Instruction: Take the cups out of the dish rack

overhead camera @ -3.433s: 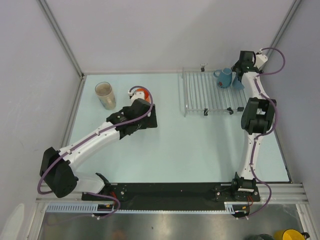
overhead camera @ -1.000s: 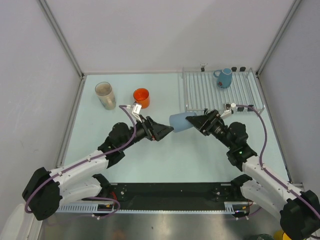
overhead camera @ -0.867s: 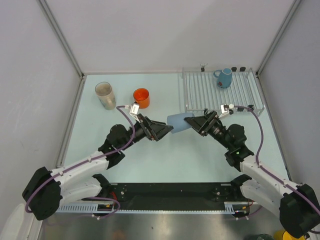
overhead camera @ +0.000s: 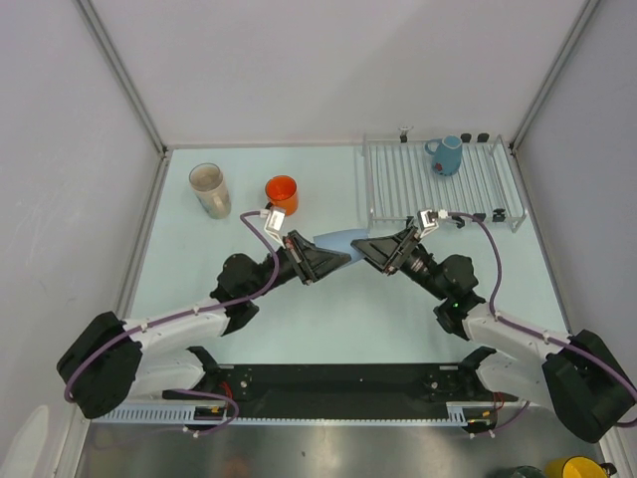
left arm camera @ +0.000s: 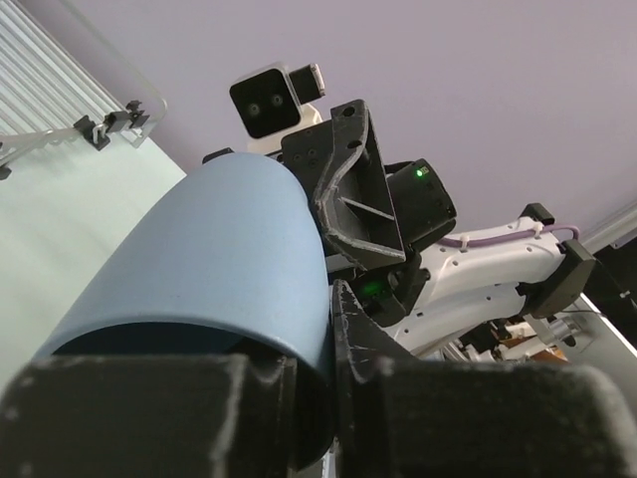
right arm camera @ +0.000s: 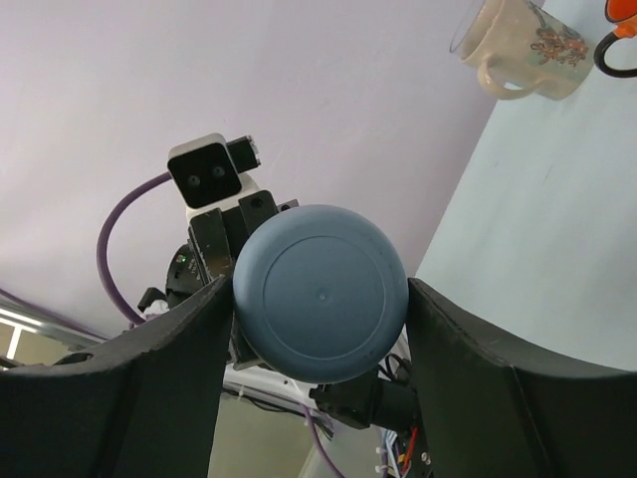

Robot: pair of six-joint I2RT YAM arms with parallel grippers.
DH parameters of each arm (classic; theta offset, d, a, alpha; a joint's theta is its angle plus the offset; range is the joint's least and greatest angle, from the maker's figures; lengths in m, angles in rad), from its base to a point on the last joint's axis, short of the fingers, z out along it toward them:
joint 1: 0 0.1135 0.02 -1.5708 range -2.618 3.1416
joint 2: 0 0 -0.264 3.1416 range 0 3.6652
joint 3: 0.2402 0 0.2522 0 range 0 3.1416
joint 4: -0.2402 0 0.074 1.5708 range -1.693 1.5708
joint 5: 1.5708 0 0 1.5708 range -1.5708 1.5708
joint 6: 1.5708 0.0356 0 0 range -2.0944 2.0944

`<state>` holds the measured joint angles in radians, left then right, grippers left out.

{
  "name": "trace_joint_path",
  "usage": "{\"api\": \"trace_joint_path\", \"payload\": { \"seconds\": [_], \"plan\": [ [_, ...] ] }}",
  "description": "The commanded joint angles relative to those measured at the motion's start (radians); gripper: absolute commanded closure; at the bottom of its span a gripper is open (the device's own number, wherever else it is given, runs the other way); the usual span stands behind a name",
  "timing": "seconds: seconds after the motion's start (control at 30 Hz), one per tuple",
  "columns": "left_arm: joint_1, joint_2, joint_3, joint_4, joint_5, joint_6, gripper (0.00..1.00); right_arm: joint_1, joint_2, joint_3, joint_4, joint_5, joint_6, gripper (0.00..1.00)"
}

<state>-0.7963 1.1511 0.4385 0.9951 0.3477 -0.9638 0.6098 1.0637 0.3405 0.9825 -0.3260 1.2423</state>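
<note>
the light-blue cup [overhead camera: 336,237] hangs sideways in the air above the counter [overhead camera: 299,309], out in front of the dish rack's [overhead camera: 438,189] near-left corner. it is matte and smooth, a plain tapered cylinder with a flat round base. that base faces the right wrist camera. the left gripper [overhead camera: 336,259] is clenched on the rim, one finger inside the mouth and one outside. the right gripper [overhead camera: 366,245] grasps the base end, its fingers [right arm camera: 179,368] pressed against either side.

still in the rack, at its far edge, stands a teal-blue handled mug [overhead camera: 446,155], glossy. well to the left of the rack, an orange mug [overhead camera: 282,192] sits mouth up on the counter. farther left is a beige tumbler [overhead camera: 209,189], translucent, with a printed pattern and a handle in the right wrist view.

the rack is silvery metal, with thin parallel rods inside a low frame. the counter is pale green and smooth. the two black wedge-shaped grippers meet tip to tip over the cup and hide most of it from above.
</note>
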Motion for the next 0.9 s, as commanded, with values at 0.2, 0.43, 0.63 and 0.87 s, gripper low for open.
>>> {"api": "trace_joint_path", "payload": {
  "seconds": [0.2, 0.43, 0.63, 0.87],
  "plan": [
    [-0.006, -0.068, 0.261, -0.701, -0.137, 0.241, 1.00, 0.016, -0.223, 0.155, -0.588, 0.122, -0.234, 0.00],
    [-0.004, -0.065, 0.451, -1.286, -0.495, 0.402, 1.00, 0.010, -0.294, 0.383, -1.235, 0.716, -0.444, 0.00],
    [-0.006, 0.112, 0.551, -1.582, -0.630, 0.447, 1.00, 0.011, -0.186, 0.500, -1.466, 0.904, -0.468, 0.00],
    [-0.007, 0.263, 0.588, -1.725, -0.642, 0.464, 0.99, 0.011, -0.156, 0.486, -1.483, 0.915, -0.460, 0.00]
  ]
}}
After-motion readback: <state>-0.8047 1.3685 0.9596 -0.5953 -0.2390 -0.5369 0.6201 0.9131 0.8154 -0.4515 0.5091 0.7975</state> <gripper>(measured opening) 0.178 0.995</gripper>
